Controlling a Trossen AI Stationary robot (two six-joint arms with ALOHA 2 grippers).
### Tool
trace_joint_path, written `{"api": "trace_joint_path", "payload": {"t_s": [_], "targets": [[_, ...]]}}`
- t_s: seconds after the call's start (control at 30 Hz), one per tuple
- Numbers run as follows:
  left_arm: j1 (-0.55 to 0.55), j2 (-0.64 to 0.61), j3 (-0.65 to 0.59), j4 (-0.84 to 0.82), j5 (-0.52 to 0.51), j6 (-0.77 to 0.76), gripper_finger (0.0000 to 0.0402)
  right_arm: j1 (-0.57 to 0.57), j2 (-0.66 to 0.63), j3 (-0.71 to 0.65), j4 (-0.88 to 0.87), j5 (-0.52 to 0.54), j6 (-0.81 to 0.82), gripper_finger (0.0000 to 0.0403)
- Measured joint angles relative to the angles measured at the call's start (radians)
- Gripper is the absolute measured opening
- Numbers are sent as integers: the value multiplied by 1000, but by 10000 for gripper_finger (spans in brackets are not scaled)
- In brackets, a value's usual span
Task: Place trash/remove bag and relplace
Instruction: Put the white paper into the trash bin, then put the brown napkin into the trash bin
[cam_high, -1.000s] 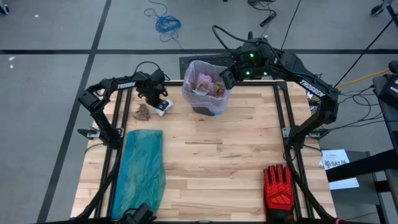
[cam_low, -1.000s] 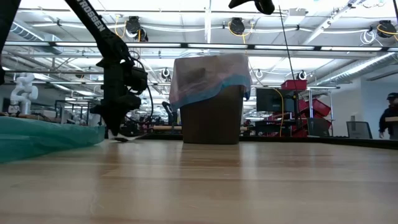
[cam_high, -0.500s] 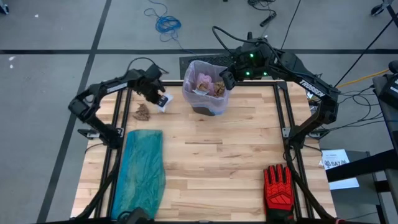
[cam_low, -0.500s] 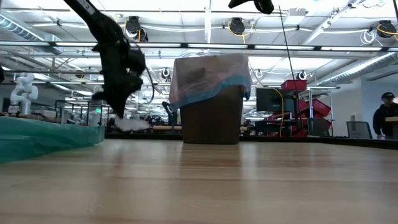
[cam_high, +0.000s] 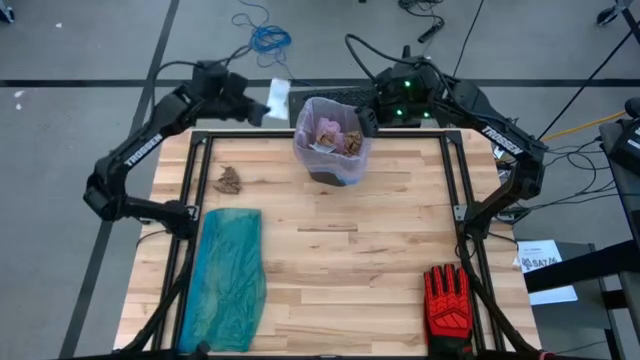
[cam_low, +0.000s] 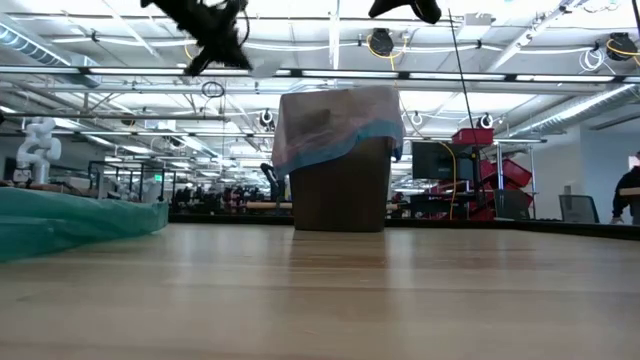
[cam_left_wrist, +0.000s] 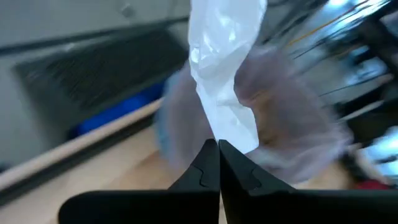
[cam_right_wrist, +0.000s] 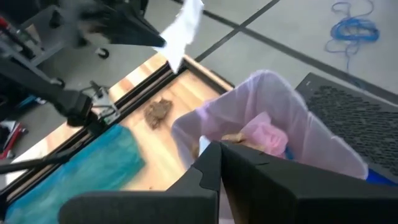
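My left gripper (cam_high: 263, 105) is raised high beyond the table's far left edge, left of the bin (cam_high: 332, 142), and shut on a white scrap of trash (cam_high: 279, 97). The dark bin stands on the far middle of the table, lined with the pinkish bag (cam_right_wrist: 273, 106), whose blue rim (cam_low: 345, 135) hangs over the outside. Wads of trash (cam_high: 340, 135) lie inside. A brown wad (cam_high: 230, 180) rests on the table at the far left. My right gripper (cam_high: 367, 122) hovers shut above the bin's right rim, well clear of it in the low view. My left gripper pinches the white scrap's lower end (cam_left_wrist: 225, 138) between its two fingers. The scrap sticks out ahead of the fingertips (cam_left_wrist: 211, 155), crumpled, toward the bin. It is lifted clear of the table, higher than the bin's rim.
A teal-green plastic bag (cam_high: 228, 275) lies flat along the near left of the table. A red-and-black glove (cam_high: 447, 305) lies at the near right corner. The middle of the wooden table (cam_high: 340, 240) is bare. A person stands far back in the room (cam_low: 630, 190).
My left gripper has risen steeply from the table's far left and gone toward the far edge, tipping from pointing down to nearer level. The white scrap has come up with it, from the table to above rim height. The brown wad stays put.
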Motion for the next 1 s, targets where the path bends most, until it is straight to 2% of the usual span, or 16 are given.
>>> {"api": "trace_joint_path", "payload": {"t_s": [0.1,0.23,0.47,0.67,0.8,1.0], "targets": [[-43,29,58,103,45,-41,0,-15,0,0,26,0,0,0],[-114,99,123,198,57,-68,0,-28,0,0,51,-1,0,0],[-212,262,216,224,60,-67,0,-28,0,0,72,-3,0,0],[-264,386,223,294,69,-18,6,-28,0,0,71,-3,0,0],[-276,430,223,318,113,-4,42,-27,0,0,70,-3,0,2],[-265,430,223,324,115,45,119,-26,0,0,68,-4,8,27]]}}
